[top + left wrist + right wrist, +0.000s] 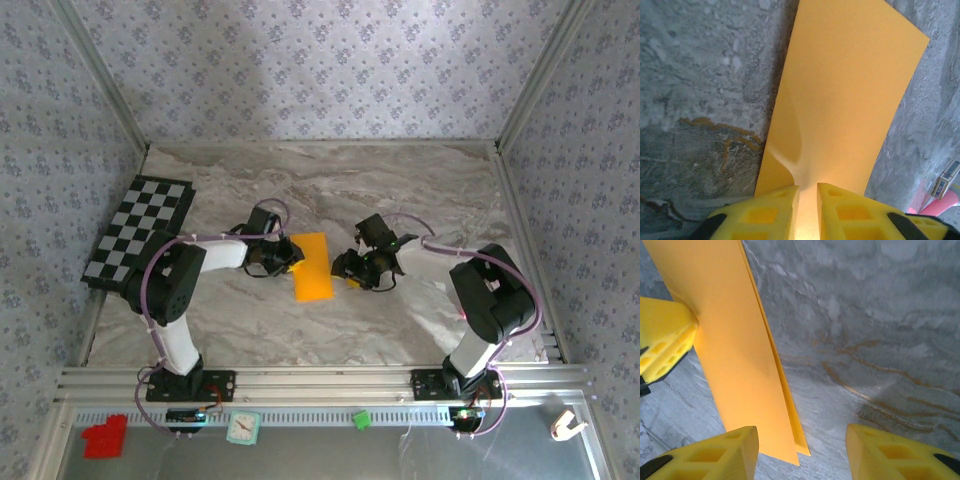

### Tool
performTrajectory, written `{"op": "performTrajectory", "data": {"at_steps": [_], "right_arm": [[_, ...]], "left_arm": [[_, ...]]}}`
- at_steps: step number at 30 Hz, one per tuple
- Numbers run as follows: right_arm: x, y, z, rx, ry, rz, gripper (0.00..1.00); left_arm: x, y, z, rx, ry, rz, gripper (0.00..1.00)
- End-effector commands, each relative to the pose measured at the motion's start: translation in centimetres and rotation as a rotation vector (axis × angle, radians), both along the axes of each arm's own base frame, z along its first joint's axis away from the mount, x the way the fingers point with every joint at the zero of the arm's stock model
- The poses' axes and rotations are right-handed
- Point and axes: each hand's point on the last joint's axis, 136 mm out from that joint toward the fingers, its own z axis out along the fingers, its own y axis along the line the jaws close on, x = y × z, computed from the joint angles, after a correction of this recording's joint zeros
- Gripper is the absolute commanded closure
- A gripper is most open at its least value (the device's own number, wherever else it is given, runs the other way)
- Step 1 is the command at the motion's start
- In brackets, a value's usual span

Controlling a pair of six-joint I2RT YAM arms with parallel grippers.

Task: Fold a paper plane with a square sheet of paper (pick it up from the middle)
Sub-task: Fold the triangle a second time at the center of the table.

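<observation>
The square sheet of paper (312, 266) is orange and lies doubled into a long rectangle on the marble table, two layers showing along its edge (735, 355). It is a plain doubled strip, not a pointed paper plane. My left gripper (285, 255) is shut on its left long edge. In the left wrist view the paper (850, 90) buckles where it runs in between the yellow fingers (767, 215). My right gripper (352, 268) stands open just right of the sheet. Its left fingertip (720, 455) is at the paper's near corner, with bare table in the rest of the gap.
A black-and-white checkered mat (140, 235) lies at the left wall. On the front ledge sit a red block (105, 437), a small clock-like item (242, 428), a green piece (361, 419) and a white clip (567, 426). Bare marble (400, 190) stretches behind and right of the grippers.
</observation>
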Motion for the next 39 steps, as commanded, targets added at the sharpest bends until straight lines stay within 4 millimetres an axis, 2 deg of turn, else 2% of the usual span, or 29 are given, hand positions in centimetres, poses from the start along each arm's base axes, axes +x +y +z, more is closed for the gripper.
{"op": "performTrajectory", "data": {"at_steps": [1, 6, 18, 27, 34, 39], "right_arm": [[-1.2, 1.3, 0.6, 0.077, 0.046, 0.000, 0.49], [-2.1, 1.9, 0.2, 0.086, 0.060, 0.013, 0.52], [-2.8, 2.7, -0.4, 0.109, 0.089, 0.037, 0.59], [-3.2, 1.6, -1.4, 0.024, 0.092, 0.042, 0.56], [-3.4, 3.3, -1.0, 0.092, 0.091, 0.094, 0.60], [-3.0, 3.7, -0.4, 0.140, 0.060, 0.074, 0.63]], "left_arm": [[-2.0, 2.3, -3.1, 0.097, 0.104, 0.054, 0.81], [-2.1, 2.3, -3.2, 0.099, 0.108, 0.052, 0.81], [-2.1, 2.3, -3.3, 0.096, 0.112, 0.048, 0.81], [-2.1, 2.3, -3.3, 0.099, 0.114, 0.047, 0.81], [-2.2, 2.2, -3.3, 0.096, 0.119, 0.048, 0.82], [-2.2, 2.2, -3.3, 0.093, 0.119, 0.048, 0.82]]}}
